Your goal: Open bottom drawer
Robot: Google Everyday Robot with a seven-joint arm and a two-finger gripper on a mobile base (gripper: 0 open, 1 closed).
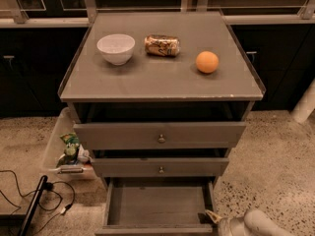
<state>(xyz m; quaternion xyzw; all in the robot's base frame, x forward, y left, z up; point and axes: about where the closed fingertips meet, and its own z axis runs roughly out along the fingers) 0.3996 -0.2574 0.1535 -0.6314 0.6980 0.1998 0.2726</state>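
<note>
The bottom drawer (pixel 157 205) of the grey cabinet is pulled well out, and its plain grey box interior shows, empty. Its front and knob are cut off by the lower frame edge. The middle drawer (pixel 161 167) and the top drawer (pixel 160 134) stand slightly out, each with a small brass knob. My gripper (pixel 215 217) is at the bottom right, by the open drawer's front right corner, with the white arm (pixel 261 224) behind it.
On the cabinet top (pixel 162 77) are a white bowl (pixel 116 48), a can lying on its side (pixel 162 45) and an orange (pixel 207 62). A clear bin with packets (pixel 66 149) stands left of the cabinet. Black cables (pixel 34 200) lie on the floor at lower left.
</note>
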